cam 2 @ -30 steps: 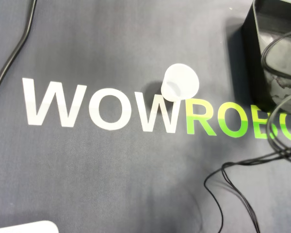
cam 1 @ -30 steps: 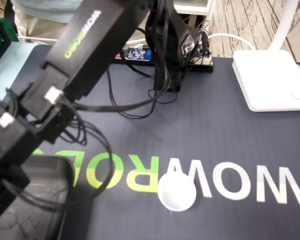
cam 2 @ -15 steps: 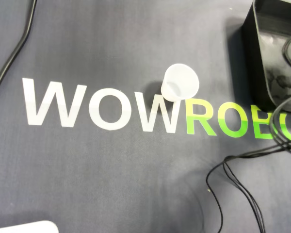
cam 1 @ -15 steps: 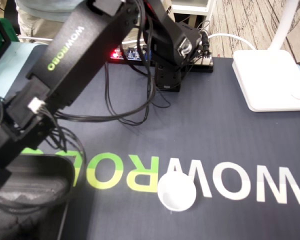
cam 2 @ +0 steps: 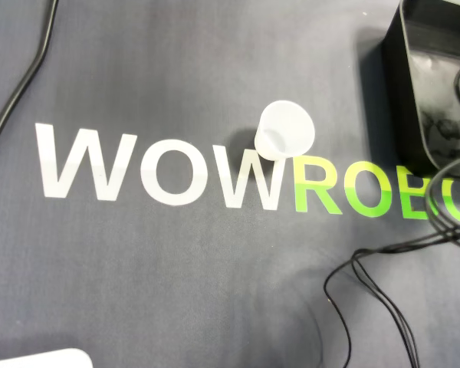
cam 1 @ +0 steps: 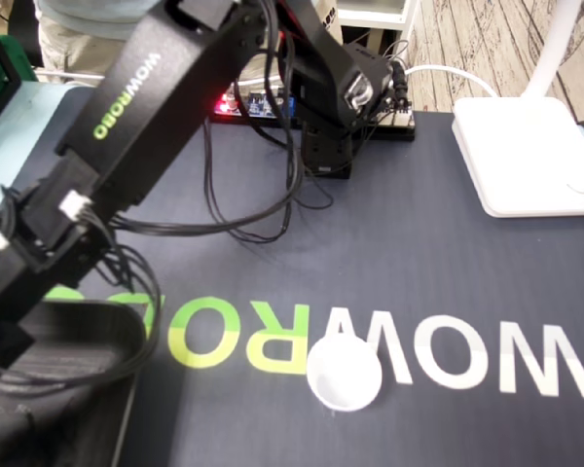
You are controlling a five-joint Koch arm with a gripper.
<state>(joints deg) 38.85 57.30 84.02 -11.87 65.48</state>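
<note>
From my console, the arm [cam 1: 136, 107] slants from the base at 12 o'clock down to 8 o'clock in the fixed view, and its far end runs off the picture edge there. The gripper itself shows in neither camera, so I cannot tell how wide its jaws stand or whether they carry anything. The white cup [cam 1: 344, 374] stands upright and alone on the dark mat [cam 1: 419, 263] at 6 o'clock, touching the printed lettering [cam 2: 303, 184]. In the overhead view, the cup [cam 2: 285, 130] sits toward 1 o'clock of centre. The black bin [cam 1: 97, 316] lies under the arm's lower end, well apart from the cup; overhead, it [cam 2: 402, 92] fills the 2 o'clock corner.
</note>
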